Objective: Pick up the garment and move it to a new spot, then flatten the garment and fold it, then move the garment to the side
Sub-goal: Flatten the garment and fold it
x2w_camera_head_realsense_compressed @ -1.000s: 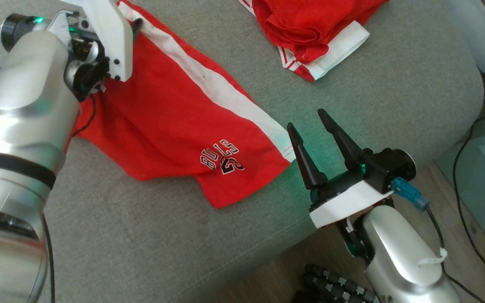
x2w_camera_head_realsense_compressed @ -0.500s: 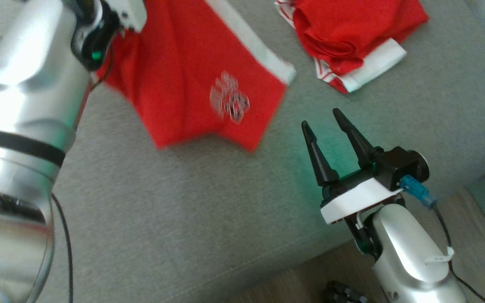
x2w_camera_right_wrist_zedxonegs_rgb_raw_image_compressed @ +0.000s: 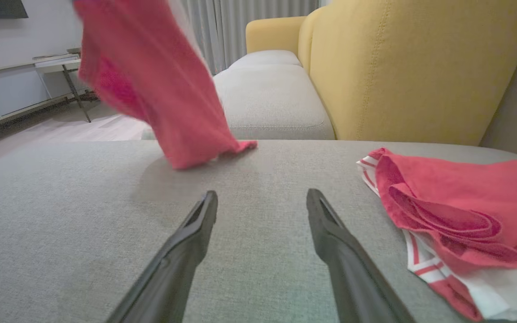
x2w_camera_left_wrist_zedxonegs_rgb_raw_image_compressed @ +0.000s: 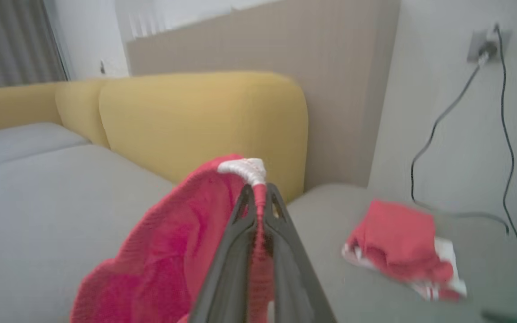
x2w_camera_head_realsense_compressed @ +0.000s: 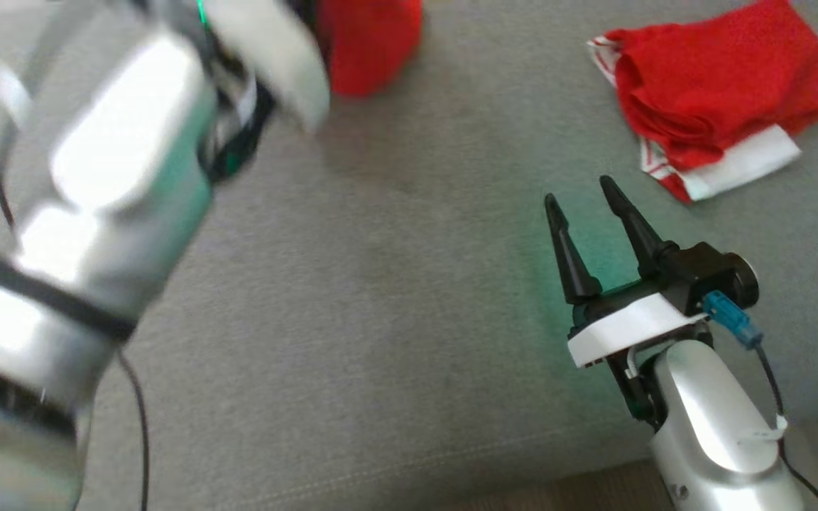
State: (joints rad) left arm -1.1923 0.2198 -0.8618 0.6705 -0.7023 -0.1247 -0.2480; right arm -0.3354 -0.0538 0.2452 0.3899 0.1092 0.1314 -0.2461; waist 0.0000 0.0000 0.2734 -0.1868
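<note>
- Beneath the left gripper (x2w_camera_left_wrist_zedxonegs_rgb_raw_image_compressed: 259, 193) and the right gripper (x2w_camera_head_realsense_compressed: 579, 191) spreads the grey seat cushion (x2w_camera_head_realsense_compressed: 395, 319) of a sofa. Its yellow backrest (x2w_camera_left_wrist_zedxonegs_rgb_raw_image_compressed: 204, 121) rises beyond the fingertips in both wrist views.
- Hanging from the left gripper, the red garment (x2w_camera_left_wrist_zedxonegs_rgb_raw_image_compressed: 164, 251) drapes down to that gripper's left, its white trim bunched just past the fingertips. Seen from the right wrist, its lowest corner appears to touch the cushion, ahead and left of the right gripper.
- A second red-and-white garment (x2w_camera_head_realsense_compressed: 721, 106) lies crumpled ahead and right of the right gripper, apart from it.
- Left gripper: fingers pressed together, pinching the red garment's edge.
- Right gripper: fingers spread wide, low over the cushion.
</note>
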